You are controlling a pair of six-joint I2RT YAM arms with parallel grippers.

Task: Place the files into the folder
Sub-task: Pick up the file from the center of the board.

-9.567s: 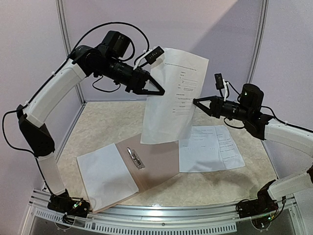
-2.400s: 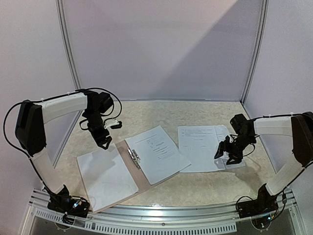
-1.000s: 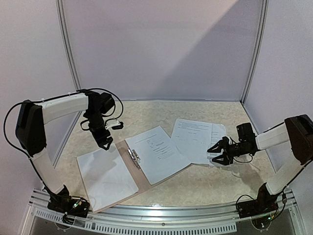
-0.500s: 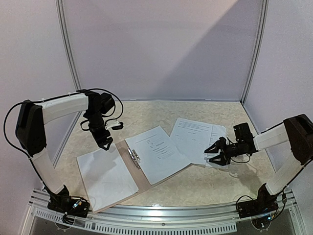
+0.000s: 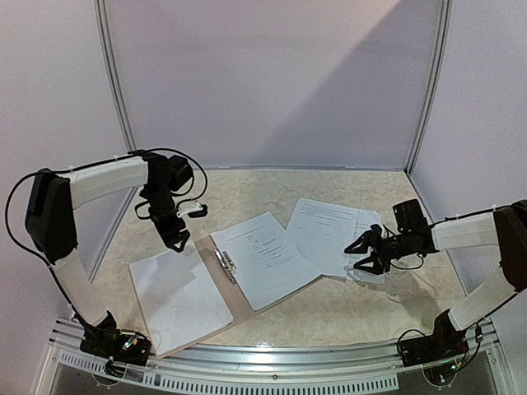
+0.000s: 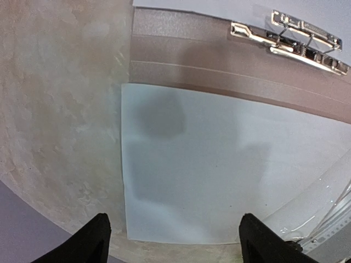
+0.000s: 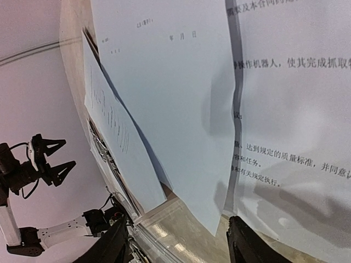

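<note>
The brown folder (image 5: 237, 306) lies open at the front left, its metal clip (image 5: 225, 266) on the spine. A blank white sheet (image 5: 177, 300) covers its left half and a printed file (image 5: 263, 259) its right half. Two more printed files (image 5: 323, 233) overlap on the table to the right, the upper one skewed left. My right gripper (image 5: 356, 257) is low at their near edge. Its jaws are open in the right wrist view, with the upper file's corner (image 7: 219, 213) just ahead of the right gripper (image 7: 181, 246). My left gripper (image 5: 175, 239) hangs open above the blank sheet (image 6: 219, 170).
Pale partition walls close in the table at the back and both sides. A metal rail (image 5: 272, 362) runs along the near edge between the arm bases. The clip (image 6: 290, 38) and the folder's brown card (image 6: 219, 71) show at the top of the left wrist view.
My right gripper has come down from the sheet held up in the air to the near edge of the loose files. The left arm has come down too.
</note>
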